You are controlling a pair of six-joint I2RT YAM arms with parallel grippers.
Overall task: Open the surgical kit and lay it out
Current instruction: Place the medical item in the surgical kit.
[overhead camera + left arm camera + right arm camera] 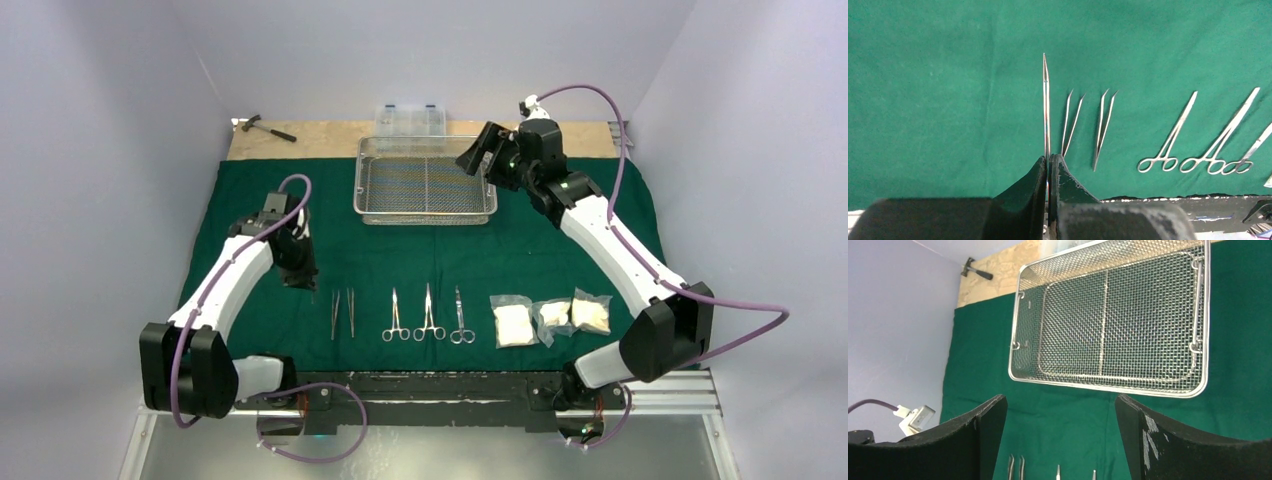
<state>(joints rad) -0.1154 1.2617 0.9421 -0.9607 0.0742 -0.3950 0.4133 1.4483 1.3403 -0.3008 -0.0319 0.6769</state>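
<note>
The cloth (430, 255) is spread flat on the tabletop (330, 138), so the tools have a clean place to lie. The tray (425, 215) sits at the far side. It looks empty, so its things seem to be all out.

Near the front edge the things lie in a neat row: two tweezers (351, 313), three scissor tools (430, 315) and three gauze packets (553, 315). The row keeps each one easy to see and apart from the next.

The left end effector (1049, 159) has its fingers pressed together on a third tweezers (1046, 95). It holds them by the back end, with the tips pointing away. They line up with the two on the cloth and sit just to their left, which is likely the next spot in the row. It is too hard to tell if they touch the cloth.

The right end effector (1060, 405) is spread wide and holds nothing. It hangs over the cloth near the tray.
</note>
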